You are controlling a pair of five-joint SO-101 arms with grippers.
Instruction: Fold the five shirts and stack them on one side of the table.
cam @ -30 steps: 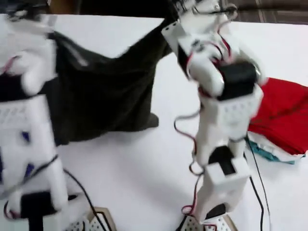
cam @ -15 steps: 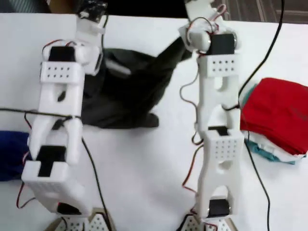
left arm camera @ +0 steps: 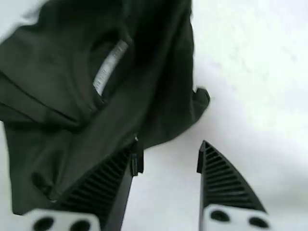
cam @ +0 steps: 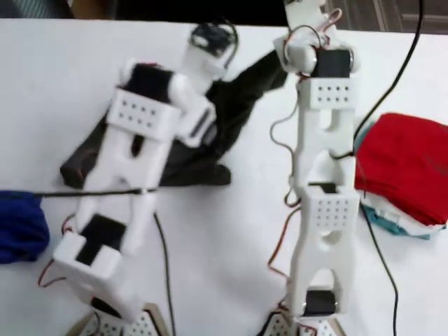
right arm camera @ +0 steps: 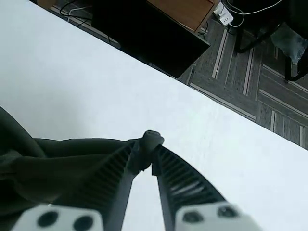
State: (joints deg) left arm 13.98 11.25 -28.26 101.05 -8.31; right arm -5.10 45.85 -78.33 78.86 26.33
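Two shirts look to be left, going by the stack (cam: 402, 164) on the right side of the table (cam: 224, 259), which is red on top with white and teal edges under it. They are the dark shirt (cam: 241, 98) in hand and the blue shirt (cam: 21, 227) bunched at the left edge. The dark shirt lies crumpled across the far middle of the table, partly under your left arm. Your right pincer (right arm camera: 146, 151) is clamped on a twisted nub of its cloth near the far edge. Your left pincer (left arm camera: 169, 154) stands open just above the shirt's border, one finger over the cloth and the other over bare table. The label (left arm camera: 110, 67) shows farther in, so I judge you are near the collar end

The step, as I read it, is spreading the shirt flat before any fold. Bring the left pincer down so the cloth edge sits between the fingers. Close on the edge itself, not on a deep bunch, or the layers will drag together. Then draw the two holds apart, low over the table, until the cloth lies flat. Pull gently, as the right hold is on a small nub and could slip. Steer away from the stack so you do not nudge it
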